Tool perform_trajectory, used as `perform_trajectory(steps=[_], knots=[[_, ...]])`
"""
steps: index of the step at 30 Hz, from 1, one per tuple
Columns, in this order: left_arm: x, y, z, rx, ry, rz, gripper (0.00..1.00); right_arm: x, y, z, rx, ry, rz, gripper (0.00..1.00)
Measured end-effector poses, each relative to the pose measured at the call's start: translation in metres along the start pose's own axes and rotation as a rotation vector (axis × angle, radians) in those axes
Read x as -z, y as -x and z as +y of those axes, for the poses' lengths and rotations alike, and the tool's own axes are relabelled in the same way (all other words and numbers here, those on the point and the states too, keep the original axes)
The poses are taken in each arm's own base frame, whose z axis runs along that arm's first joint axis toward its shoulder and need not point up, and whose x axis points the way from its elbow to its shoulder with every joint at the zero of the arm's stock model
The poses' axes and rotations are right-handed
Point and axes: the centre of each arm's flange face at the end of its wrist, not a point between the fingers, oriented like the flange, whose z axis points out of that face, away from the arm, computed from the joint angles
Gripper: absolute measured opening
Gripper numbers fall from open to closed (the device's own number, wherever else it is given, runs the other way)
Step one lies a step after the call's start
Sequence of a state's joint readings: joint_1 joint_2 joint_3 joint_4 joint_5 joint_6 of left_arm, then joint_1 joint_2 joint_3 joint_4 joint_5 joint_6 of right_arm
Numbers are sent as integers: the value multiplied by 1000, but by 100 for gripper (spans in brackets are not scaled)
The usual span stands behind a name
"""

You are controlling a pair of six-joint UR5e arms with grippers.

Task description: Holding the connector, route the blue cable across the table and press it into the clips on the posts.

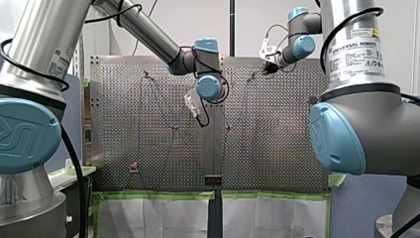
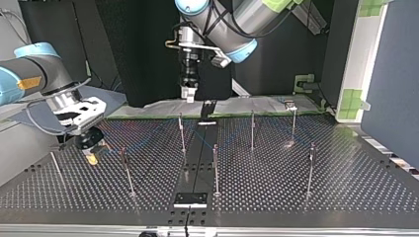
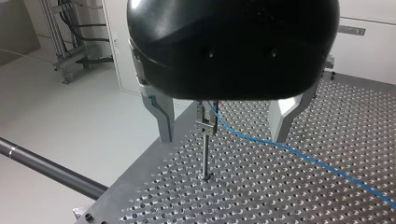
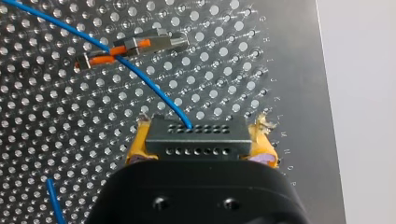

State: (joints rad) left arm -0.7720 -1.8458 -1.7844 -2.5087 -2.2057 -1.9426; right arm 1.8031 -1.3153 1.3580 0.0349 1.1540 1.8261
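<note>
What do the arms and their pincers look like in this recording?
My left arm and my right arm are silver tubes with light-blue joint caps and black cables. Left pincer: black, metal fingers; right pincer: black, yellow pads.

- Left gripper point(image 3: 223, 137): post point(image 3: 205, 156) with clip point(image 3: 206, 123) stands beyond the jaws, touching neither.
- Cable point(image 3: 289, 150) leaves that clip sideways, passing beyond one finger point(image 3: 282, 116).
- Right gripper point(image 4: 201, 144): connector point(image 4: 196, 133) sits between the jaws; cable runs ahead, crossing a second clip point(image 4: 135, 46).

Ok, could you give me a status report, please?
Left gripper open, clear of post. Right gripper shut on connector. Blue cable at that post's clip. No obstruction seen.
</note>
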Motion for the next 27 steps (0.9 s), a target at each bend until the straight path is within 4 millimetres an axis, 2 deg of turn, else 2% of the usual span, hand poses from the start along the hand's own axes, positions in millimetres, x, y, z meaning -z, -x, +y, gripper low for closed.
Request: perform_trajectory(steps=[27], knots=[[51,-50,60,0,0,1,100,0,0,0,0,0,0,0]])
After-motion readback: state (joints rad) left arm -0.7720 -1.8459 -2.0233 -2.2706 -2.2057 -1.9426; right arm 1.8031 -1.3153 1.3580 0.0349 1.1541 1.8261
